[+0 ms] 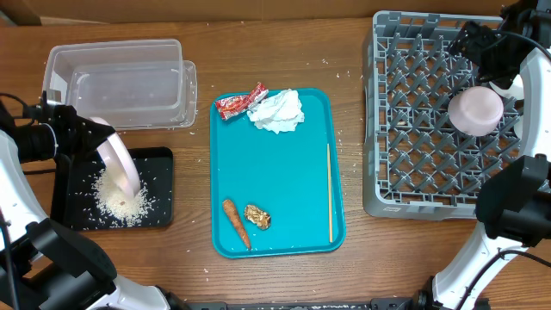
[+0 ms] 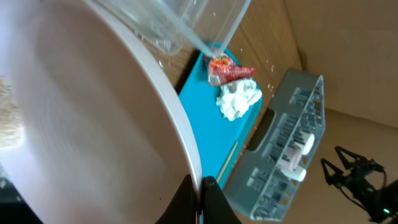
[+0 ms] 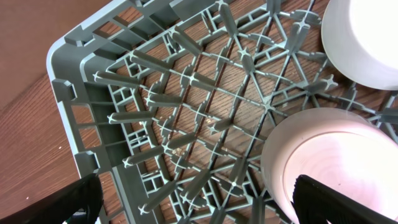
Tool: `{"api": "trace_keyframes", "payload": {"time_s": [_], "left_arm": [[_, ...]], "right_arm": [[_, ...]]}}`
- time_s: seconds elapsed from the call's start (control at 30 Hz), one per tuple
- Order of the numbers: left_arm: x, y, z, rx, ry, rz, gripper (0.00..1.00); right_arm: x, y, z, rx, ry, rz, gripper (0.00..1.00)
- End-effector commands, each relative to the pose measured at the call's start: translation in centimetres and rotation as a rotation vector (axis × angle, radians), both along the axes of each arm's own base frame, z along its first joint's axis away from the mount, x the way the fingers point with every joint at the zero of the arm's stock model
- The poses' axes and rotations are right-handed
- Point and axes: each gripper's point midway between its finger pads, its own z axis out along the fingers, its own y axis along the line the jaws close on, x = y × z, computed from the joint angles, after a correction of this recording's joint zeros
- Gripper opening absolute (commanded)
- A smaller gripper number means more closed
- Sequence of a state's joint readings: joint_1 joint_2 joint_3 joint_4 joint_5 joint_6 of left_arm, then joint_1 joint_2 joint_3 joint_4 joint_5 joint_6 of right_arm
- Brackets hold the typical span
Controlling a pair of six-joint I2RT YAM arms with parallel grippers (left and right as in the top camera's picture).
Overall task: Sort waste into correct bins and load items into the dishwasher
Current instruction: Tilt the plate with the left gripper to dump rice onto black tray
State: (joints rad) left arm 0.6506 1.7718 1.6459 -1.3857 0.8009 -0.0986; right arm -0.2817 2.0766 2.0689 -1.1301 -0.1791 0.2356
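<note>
1. The rack (image 1: 448, 112) is sitting at the right side of the table (image 1: 362, 275). A bowl (image 1: 476, 110) is resting mouth-down on its pegs. The right wrist view is showing a second white dish (image 3: 367, 37) just beside it, cut off by the frame edge.
2. The teal tray (image 1: 275, 172) is lying in the middle of the table, between the rack and the two bins.
3. The tub (image 1: 120, 82) is standing at the far left. Nothing is showing inside it.
4. The black tray (image 1: 159, 164) is lying just in front of the tub.
5. The plate (image 1: 119, 164) is hanging steeply tilted over the black tray, with its lower edge reaching down to the rice (image 1: 120, 200).
6. The left gripper (image 2: 200, 186) is clamping the plate's rim, with its jaws closed tight on either face.
7. The right gripper (image 3: 199, 205) is hovering over the rack's far right part, close above the bowl. Its jaws are standing fully apart and gripping nothing.
8. The tissue (image 1: 277, 110) is lying at the far edge of the teal tray.
9. The wrapper (image 1: 241, 103) is lying touching the tissue on its left.
10. The stick (image 1: 329, 191) is lying along the teal tray's right edge.
11. The carrot (image 1: 236, 222) is lying at the near left of the teal tray.
12. The lump (image 1: 257, 216) is lying just right of the carrot.
13. The rice is lying heaped on the black tray below the plate. Stray grains are also lying on the table around the teal tray.
</note>
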Motion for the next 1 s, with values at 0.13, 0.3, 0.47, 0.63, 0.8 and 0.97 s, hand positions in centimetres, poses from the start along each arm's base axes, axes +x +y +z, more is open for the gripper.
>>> {"api": "trace_keyframes", "payload": {"time_s": [0.13,0.3,0.47,0.63,0.8,0.97], "left_arm": [[-0.1,-1.8,2.3,-0.097,-0.136,-0.083,0.04],[0.0,-1.7,2.6,-0.103,-0.161,-0.085,0.04],[-0.4,-1.2,1.7,-0.091,-0.105,-0.062,0.04],[-0.3,-1.1,1.6,-0.052,-0.136,-0.098,0.04],[-0.3,-0.7,1.0,-0.043,-0.098,-0.075,0.04],[-1.4,-1.5,1.1,-0.042,-0.078,-0.114,0.04]], "right_arm": [[0.1,-0.3,2.8,-0.014,-0.063,-0.009,1.00],[0.1,-0.3,2.8,-0.014,-0.063,-0.009,1.00],[0.1,-0.3,2.8,-0.015,-0.063,-0.010,1.00],[0.1,-0.3,2.8,-0.014,-0.063,-0.009,1.00],[0.1,-0.3,2.8,-0.014,-0.063,-0.009,1.00],[0.1,-0.3,2.8,-0.014,-0.063,-0.009,1.00]]}}
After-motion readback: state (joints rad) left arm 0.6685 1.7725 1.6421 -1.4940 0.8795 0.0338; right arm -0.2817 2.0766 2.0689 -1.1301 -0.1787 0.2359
